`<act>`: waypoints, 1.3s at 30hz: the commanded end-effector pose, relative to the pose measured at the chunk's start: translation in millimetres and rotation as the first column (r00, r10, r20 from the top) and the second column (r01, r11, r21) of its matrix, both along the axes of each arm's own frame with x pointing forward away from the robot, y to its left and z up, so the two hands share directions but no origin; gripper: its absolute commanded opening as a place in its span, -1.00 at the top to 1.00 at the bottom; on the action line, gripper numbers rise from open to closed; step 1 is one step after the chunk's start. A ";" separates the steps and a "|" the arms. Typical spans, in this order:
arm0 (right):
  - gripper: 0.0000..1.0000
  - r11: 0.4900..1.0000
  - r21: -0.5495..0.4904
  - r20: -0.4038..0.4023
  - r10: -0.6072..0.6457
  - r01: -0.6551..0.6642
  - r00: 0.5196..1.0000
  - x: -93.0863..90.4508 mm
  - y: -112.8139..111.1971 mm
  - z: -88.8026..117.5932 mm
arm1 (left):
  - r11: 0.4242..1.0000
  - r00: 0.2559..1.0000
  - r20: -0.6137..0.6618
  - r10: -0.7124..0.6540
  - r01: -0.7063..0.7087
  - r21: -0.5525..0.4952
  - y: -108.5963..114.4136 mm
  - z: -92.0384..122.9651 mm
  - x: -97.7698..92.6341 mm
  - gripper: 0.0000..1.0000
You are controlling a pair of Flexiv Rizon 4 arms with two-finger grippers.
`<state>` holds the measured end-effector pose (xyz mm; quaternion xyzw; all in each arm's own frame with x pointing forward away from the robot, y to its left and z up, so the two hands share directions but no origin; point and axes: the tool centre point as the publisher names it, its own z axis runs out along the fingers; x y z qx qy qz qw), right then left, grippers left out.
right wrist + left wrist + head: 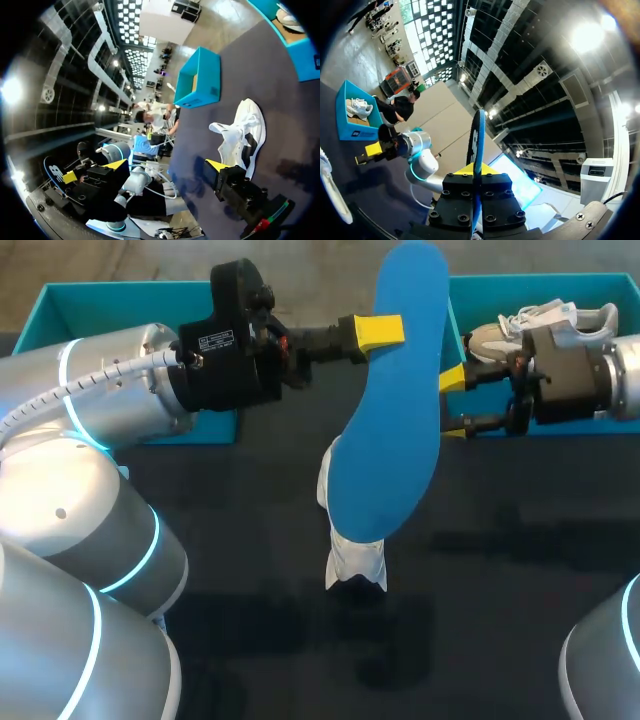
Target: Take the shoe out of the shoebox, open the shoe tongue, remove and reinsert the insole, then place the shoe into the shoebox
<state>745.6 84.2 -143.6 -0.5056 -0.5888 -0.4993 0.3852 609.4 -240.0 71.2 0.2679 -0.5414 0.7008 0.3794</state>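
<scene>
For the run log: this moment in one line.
left claw: shut on blue insole, aloft | right claw: open | white shoe: on table

My left arm [110, 380] comes in from the left and stretches level toward the middle, the left jaws clamped from both sides on the upper part of the blue insole [400, 390], held on end. My right arm [600, 370] stretches level from the right, the right jaws spread wide, yellow tips pointing at the insole's edge, just beside it
</scene>
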 end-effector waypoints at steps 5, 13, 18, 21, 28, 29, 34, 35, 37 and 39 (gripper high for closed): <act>-1.00 1.000 0.003 0.000 0.002 -0.002 1.000 2.3 1.8 -1.9 | 0.993 0.995 -0.034 0.097 -0.099 -0.068 -0.3 2.0 -7.9 1.00; -1.00 1.000 0.003 0.000 0.002 -0.002 1.000 2.3 1.8 -1.9 | 0.993 0.995 -0.034 0.097 -0.099 -0.068 -0.3 2.0 -7.9 1.00; -1.00 1.000 0.003 0.000 0.002 -0.002 1.000 2.3 1.8 -1.9 | 0.996 0.980 0.179 0.082 -0.077 -0.033 6.1 -0.8 -5.7 1.00; -1.00 1.000 0.003 0.000 0.002 -0.002 1.000 2.3 1.8 -1.9 | 0.993 0.949 0.292 0.116 -0.109 -0.039 9.0 -1.8 -2.9 1.00; -1.00 1.000 0.003 0.000 0.002 -0.002 1.000 2.3 1.8 -1.9 | 0.995 0.795 0.600 0.084 -0.101 -0.006 16.3 -9.5 4.7 1.00; -1.00 1.000 0.003 0.000 0.002 -0.002 1.000 2.3 1.8 -1.9 | 0.995 0.773 0.631 0.072 -0.096 0.004 17.2 -10.6 5.8 1.00; -1.00 1.000 0.003 0.000 0.002 -0.002 1.000 2.3 1.8 -1.9 | 0.994 0.641 0.766 -0.056 -0.037 0.104 25.0 -13.9 13.3 1.00; -1.00 1.000 0.003 0.000 0.002 -0.002 1.000 2.3 1.8 -1.9 | 0.994 0.614 0.787 -0.066 -0.028 0.106 26.0 -13.0 14.5 1.00; -1.00 1.000 0.003 0.000 0.002 -0.002 1.000 2.3 1.8 -1.9 | 0.993 0.572 0.816 -0.084 -0.017 0.114 27.4 -12.4 16.6 1.00; -1.00 1.000 0.003 0.000 0.002 -0.002 1.000 2.3 1.8 -1.9 | 0.994 0.527 0.846 -0.084 -0.017 0.109 28.7 -13.4 18.7 1.00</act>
